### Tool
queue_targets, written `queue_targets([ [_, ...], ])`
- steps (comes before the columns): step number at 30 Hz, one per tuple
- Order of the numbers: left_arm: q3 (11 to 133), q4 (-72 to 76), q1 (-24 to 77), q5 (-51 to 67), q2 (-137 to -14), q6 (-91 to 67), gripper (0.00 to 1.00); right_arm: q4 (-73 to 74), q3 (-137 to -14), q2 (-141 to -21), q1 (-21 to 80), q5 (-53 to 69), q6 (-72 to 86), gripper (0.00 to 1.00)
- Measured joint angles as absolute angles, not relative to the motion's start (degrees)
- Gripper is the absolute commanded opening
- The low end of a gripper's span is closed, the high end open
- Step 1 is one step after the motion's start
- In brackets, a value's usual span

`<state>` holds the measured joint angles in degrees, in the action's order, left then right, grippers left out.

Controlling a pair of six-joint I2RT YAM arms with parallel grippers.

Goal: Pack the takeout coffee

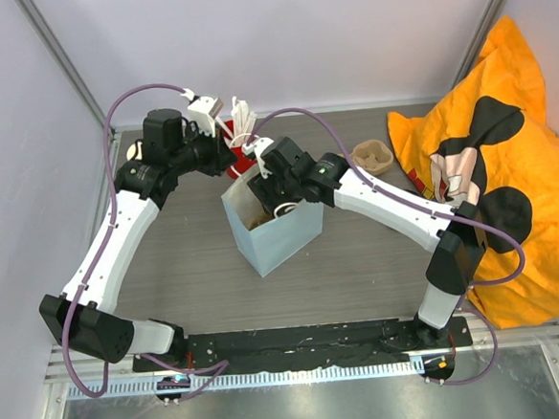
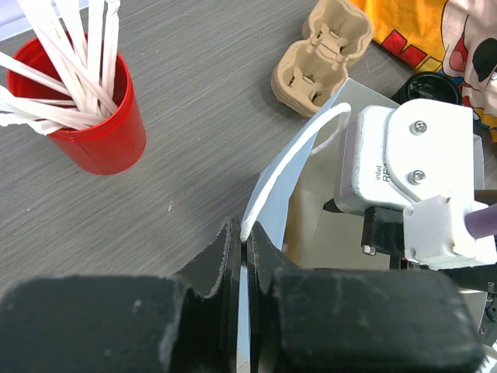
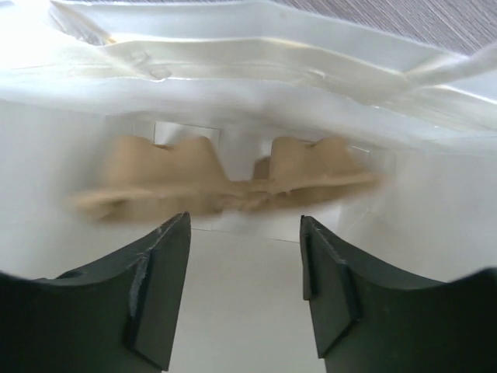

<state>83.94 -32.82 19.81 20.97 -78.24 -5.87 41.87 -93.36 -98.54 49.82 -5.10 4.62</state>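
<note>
Only "intel" — with a cut-off "RE" — reads on the white camera housing [image 2: 388, 167].

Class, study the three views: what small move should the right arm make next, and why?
Probably lift the right gripper straight up out of the paper bag: its jaws stand open, the tan cardboard piece lies free inside, and the left gripper pinches the bag's handle.

cardboard cup tray [image 3: 225, 183] | tan, blurred | low inside paper bag [image 1: 279, 236], mid-table | outline, pose unreadable

Grey wood-grain table [image 1: 188, 273]; plain white walls [image 1: 344, 32]; orange cartoon-print cloth [image 1: 515, 78] bunched at right.
</note>
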Motion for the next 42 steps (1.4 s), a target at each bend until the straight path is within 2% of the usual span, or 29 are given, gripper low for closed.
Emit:
queue_targets([
  [19,83.9,-32.8,19.8,21.0,-78.2,-5.9,0.02,41.9,-93.4,-98.5,49.9,-5.1,4.2,0.82],
  [26,83.9,-32.8,19.8,20.9,-78.2,-5.9,0.02,42.3,-94.7,-98.5,49.9,-3.8,3.0,0.95],
  [42,83.9,-32.8,19.8,20.9,-78.2,-5.9,0.02,46.5,-101.8,-96.6,49.9,6.9,-3.9,0.96],
])
